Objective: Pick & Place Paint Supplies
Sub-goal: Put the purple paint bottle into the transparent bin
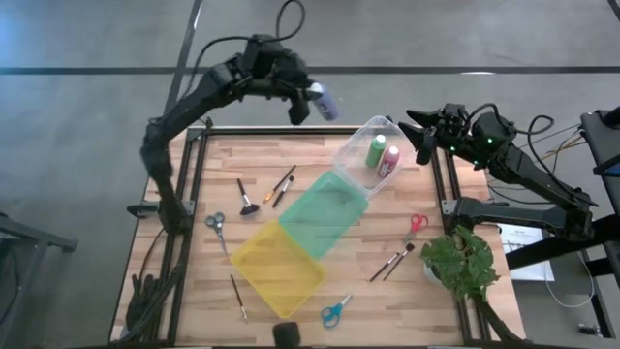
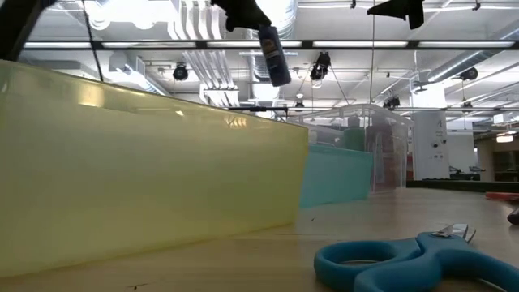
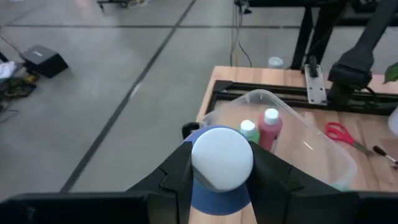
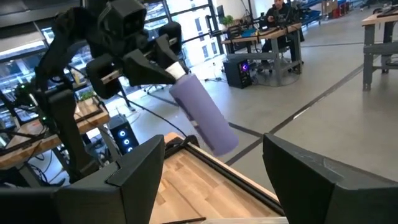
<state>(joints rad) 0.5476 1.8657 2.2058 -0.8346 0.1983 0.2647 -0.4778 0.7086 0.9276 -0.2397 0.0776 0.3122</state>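
My left gripper (image 1: pixel 303 103) is shut on the blue-purple paint bottle (image 1: pixel 325 101), high above the table's far edge, just left of the clear bin (image 1: pixel 360 165). The bottle also shows in the low view (image 2: pixel 275 55) and the right wrist view (image 4: pixel 205 118). A green bottle (image 1: pixel 376 148) and a pink-red bottle (image 1: pixel 390 158) stand in the clear bin. My right gripper (image 1: pixel 423 134) is open and empty at the table's far right corner. Brushes (image 1: pixel 283 184) and scissors (image 1: pixel 218 228) lie on the table. My left gripper pinches the blue-purple bottle between its two fingers (image 3: pixel 176 177) by its white cap (image 3: pixel 222 155). The bottle is lifted clear and hangs tilted below the fingers, its bottom (image 4: pixel 225 144) slanting down toward the clear bin.
A green bin (image 1: pixel 325 208) and a yellow bin (image 1: pixel 276 264) lie in a diagonal row from the clear bin. Red scissors (image 1: pixel 417 223), blue scissors (image 1: pixel 336 310), more brushes (image 1: pixel 392 262) and a leafy plant (image 1: pixel 465 262) lie at the right and near side.
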